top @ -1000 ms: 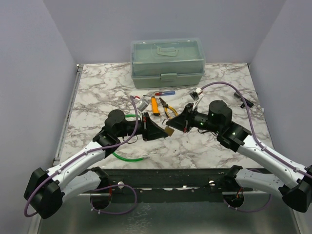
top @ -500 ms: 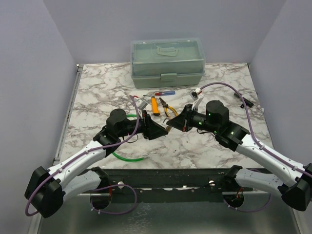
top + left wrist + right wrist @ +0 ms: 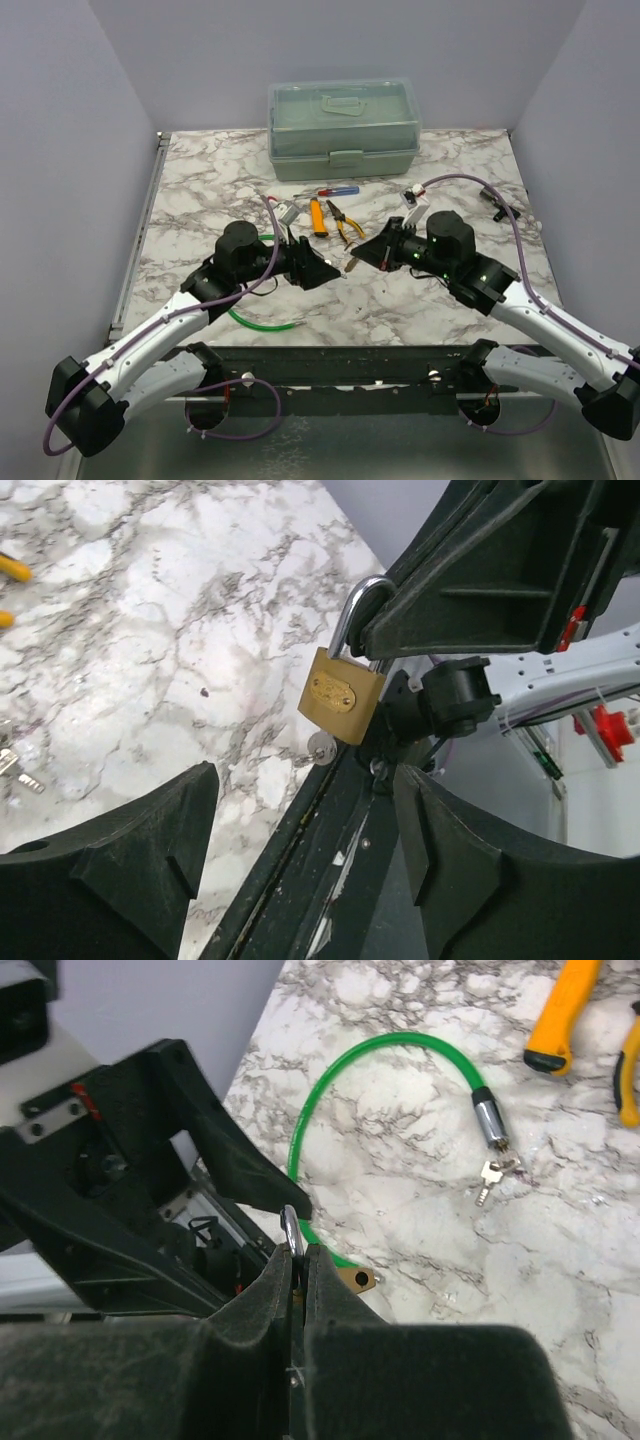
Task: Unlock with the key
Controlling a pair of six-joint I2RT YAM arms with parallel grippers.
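The right gripper (image 3: 298, 1257) has its fingers pressed together on the steel shackle of the padlock (image 3: 340, 693), so the lock hangs in the air over the middle of the table (image 3: 200, 190), nearer its front edge than its back. The left gripper (image 3: 325, 268) faces it from the left with its fingers (image 3: 110, 870) spread wide and nothing between them. Its tips are just beside the brass body but apart from it.

The padlock's long axis runs from the shackle, which is caught in the right fingers, down through the body to the base, which points towards the left gripper. A small silver key (image 3: 320, 748) sticks out of that base. Whether the shackle is latched or free cannot be told.

Room between the two grippers is tight. Bare marble lies open below them, and also to the right, towards the right edge. Under the left arm, a green cable lock (image 3: 400, 1045) loops towards the front-left, with its keys (image 3: 492, 1175) at one end. Farther back lie an orange-handled tool (image 3: 317, 216), yellow-handled pliers (image 3: 345, 220) and a screwdriver (image 3: 335, 191). A closed green toolbox (image 3: 343, 125) sits against the back edge, well apart from the lock.
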